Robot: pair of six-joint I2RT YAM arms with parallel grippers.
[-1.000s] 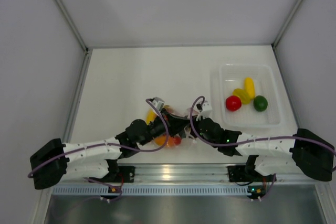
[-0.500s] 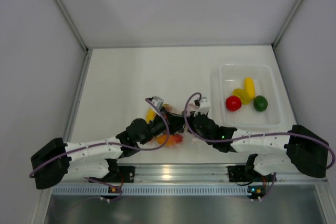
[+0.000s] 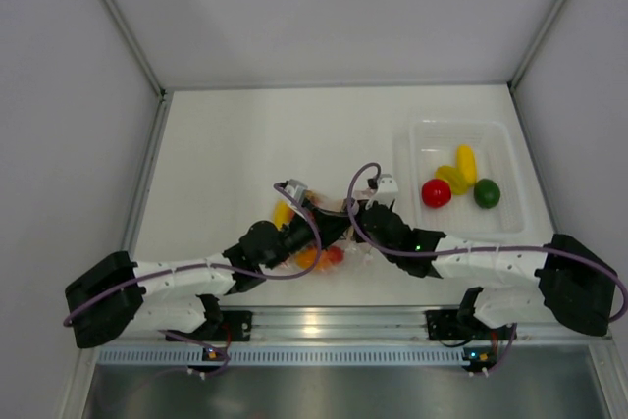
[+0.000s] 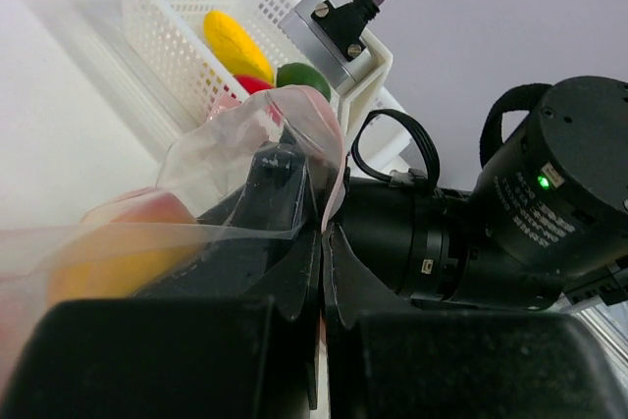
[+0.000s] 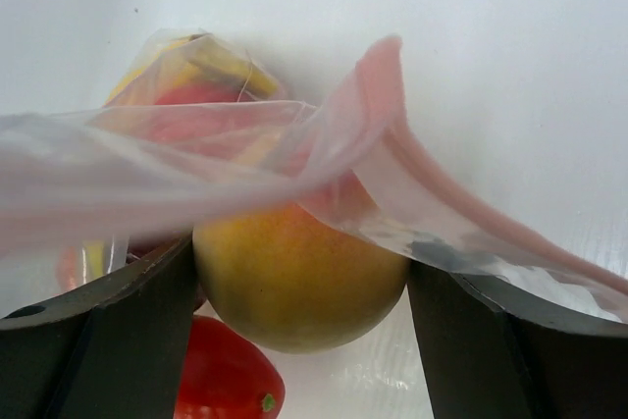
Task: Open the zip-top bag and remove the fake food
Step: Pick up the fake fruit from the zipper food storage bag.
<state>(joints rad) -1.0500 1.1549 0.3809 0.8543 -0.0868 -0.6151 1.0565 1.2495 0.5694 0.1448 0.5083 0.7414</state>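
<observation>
The zip-top bag (image 3: pixel 339 250) lies at the near middle of the table, between both arms. My left gripper (image 3: pixel 321 227) (image 4: pixel 324 242) is shut on the bag's clear film (image 4: pixel 245 144) beside its pink zip strip (image 4: pixel 339 188) and holds that edge up. My right gripper (image 3: pixel 345 233) (image 5: pixel 299 262) is closed inside the bag's mouth, its fingers (image 5: pixel 98 340) holding a yellow-orange peach (image 5: pixel 294 282). A red piece (image 5: pixel 221 380) lies just below the peach. Film and zip strip (image 5: pixel 412 144) drape over the right fingers.
A clear tray (image 3: pixel 417 139) stands at the right, with a red piece (image 3: pixel 436 192), yellow pieces (image 3: pixel 465 163) and a green lime (image 3: pixel 487 192) in it. White walls close in the table on three sides. The right wrist (image 4: pixel 510 203) sits close against my left fingers.
My right arm has pushed forward into the bag's mouth. The left arm has shifted slightly right, still gripping the bag. Both grippers' openings look unchanged.
</observation>
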